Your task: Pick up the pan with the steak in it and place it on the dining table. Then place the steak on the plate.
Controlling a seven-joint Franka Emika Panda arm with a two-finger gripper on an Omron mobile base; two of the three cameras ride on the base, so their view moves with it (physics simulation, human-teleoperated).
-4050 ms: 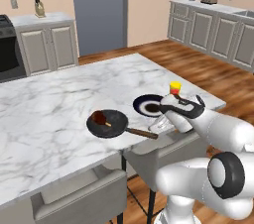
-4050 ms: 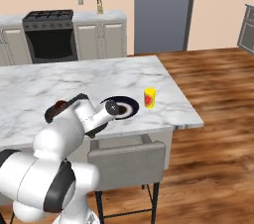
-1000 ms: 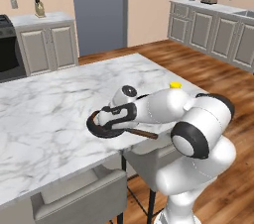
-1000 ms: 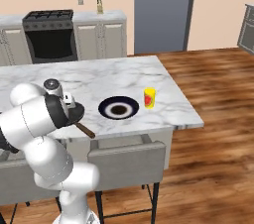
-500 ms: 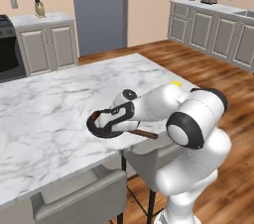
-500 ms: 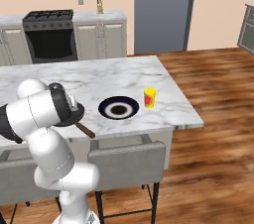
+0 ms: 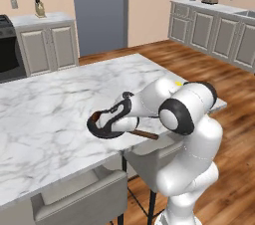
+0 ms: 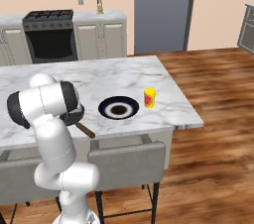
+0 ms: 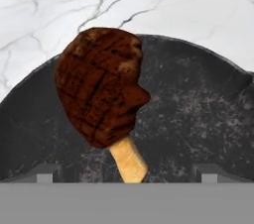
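Steak [image 9: 101, 86] in pan [image 9: 198, 114].

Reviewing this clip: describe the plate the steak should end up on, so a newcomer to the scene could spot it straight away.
Start at the long white marble dining table. Near its front edge, between the dark frying pan with the brown wooden handle and a small yellow cup, lies the small round plate. Its dark brown centre ringed by a white band and a dark blue rim sets it apart from the all-dark pan.
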